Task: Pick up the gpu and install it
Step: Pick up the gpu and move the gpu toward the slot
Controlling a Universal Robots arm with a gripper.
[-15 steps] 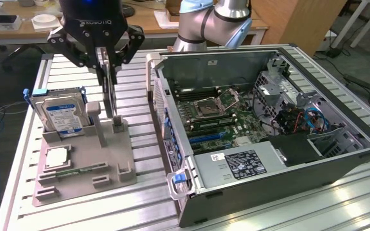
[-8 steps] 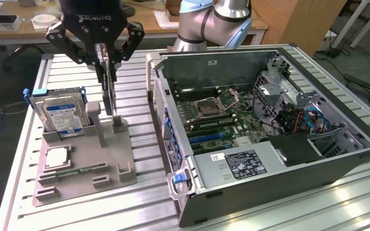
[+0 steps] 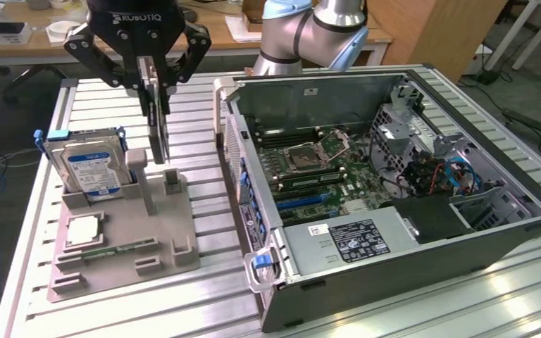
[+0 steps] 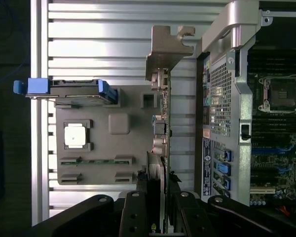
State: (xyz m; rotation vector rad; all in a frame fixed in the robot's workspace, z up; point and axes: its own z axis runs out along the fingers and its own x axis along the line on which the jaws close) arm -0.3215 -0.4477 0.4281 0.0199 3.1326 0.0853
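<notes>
A slatted metal table (image 3: 496, 303) carries a grey parts holder (image 3: 158, 225) beside an open computer case (image 3: 421, 276).

Exterior view high, angled down, wrist view overhead, shared grey fixture (image 3: 129, 227) (image 4: 104, 148)

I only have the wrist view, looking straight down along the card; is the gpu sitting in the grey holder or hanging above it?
Observer: In the exterior view the gpu hangs upright in the gripper, its lower edge just above the grey holder, apparently clear of it.
Operator: Thank you. What can't I read from above?
Observer: The hard drive standing in the holder shows a blue-and-white label on its face.
Operator: And beyond my picture's edge?
Observer: The computer case lies open on its side, with blue cables at the exterior view's right.
</notes>
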